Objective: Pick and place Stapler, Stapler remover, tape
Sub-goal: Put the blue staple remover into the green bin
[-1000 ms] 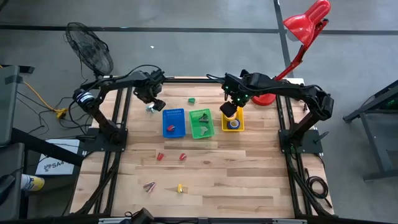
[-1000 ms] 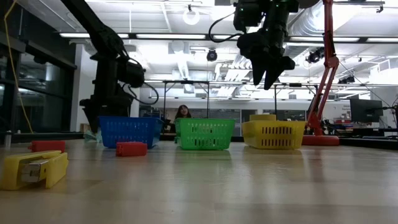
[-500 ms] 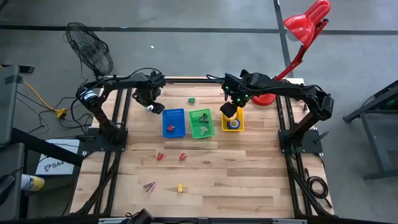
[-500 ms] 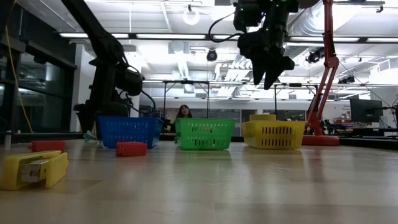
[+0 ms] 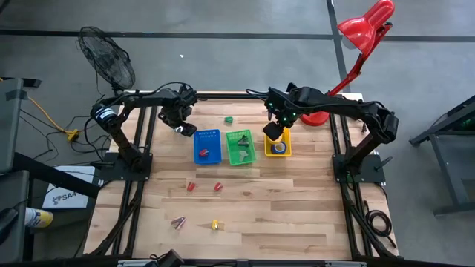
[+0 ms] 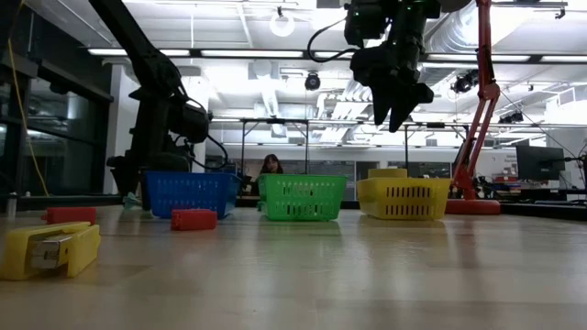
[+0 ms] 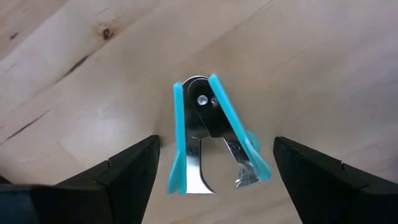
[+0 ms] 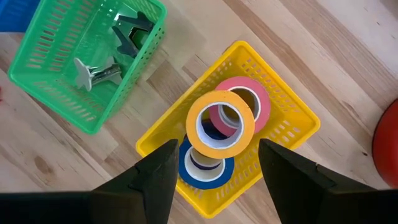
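A staple remover with light-blue grips [image 7: 211, 134] lies flat on the wooden table at the far left, just left of the blue bin [image 5: 208, 146]. My left gripper [image 7: 214, 143] points straight down over it, open, one finger on either side and clear of it; the high view shows my left gripper [image 5: 179, 126] there. My right gripper [image 8: 216, 144] hangs open and empty above the yellow bin [image 8: 292, 118]. In that bin a yellow tape roll [image 8: 221, 124] rests on a pink roll [image 8: 261, 99] and a blue roll [image 8: 205, 171]. A yellow stapler [image 6: 50, 249] lies near the front.
The green bin [image 5: 240, 146] between the blue and yellow bins holds staple removers [image 8: 99, 71]. Two red staplers [image 5: 191, 186] [image 5: 217, 187], a pinkish staple remover [image 5: 178, 221] and a small green item [image 5: 228, 119] lie loose on the table. A red lamp [image 5: 364, 30] stands at the far right.
My left gripper has sunk a little toward the light-blue staple remover, staying open. My right gripper has kept still above the yellow bin.
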`<state>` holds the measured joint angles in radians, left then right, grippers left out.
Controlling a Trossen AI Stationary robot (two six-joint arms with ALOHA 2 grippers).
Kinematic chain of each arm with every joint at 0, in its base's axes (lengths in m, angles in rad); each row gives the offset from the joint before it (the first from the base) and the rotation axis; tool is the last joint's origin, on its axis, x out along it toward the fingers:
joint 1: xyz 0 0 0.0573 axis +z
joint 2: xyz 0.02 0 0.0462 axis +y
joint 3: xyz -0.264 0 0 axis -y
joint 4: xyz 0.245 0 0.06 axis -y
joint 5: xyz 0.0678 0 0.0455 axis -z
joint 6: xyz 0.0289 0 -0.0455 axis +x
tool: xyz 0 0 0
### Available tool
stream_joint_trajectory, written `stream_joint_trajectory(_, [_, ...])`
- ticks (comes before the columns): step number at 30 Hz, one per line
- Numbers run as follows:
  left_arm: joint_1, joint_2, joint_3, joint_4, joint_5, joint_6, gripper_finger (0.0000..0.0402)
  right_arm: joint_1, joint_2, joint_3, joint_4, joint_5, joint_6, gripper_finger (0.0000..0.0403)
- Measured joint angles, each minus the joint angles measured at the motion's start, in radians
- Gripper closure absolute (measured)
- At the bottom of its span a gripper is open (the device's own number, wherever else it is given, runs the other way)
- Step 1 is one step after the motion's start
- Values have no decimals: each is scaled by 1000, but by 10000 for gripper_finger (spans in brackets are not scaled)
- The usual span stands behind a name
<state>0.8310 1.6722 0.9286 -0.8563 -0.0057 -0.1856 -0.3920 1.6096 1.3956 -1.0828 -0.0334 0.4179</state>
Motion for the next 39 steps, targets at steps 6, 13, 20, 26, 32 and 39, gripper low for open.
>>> stream_joint_trajectory(6, [0,0,0,11,15,-21,90,0,0,0,0,0,0,190])
stream_joint_trajectory(13, [0,0,0,24,4,-106,90,0,0,0,0,0,0,190])
stream_joint_trajectory(20, [0,-1,0,43,1,-186,90,0,0,0,1,0,-4,190])
stream_joint_trajectory(26, [-1,-1,0,37,-4,-205,98,0,0,0,1,0,-26,191])
stream_joint_trajectory(32, [-1,-1,1,26,-3,-219,151,0,0,0,1,1,-45,191])
stream_joint_trajectory(39, [0,-1,1,6,-6,-235,216,0,0,0,1,1,-61,194])
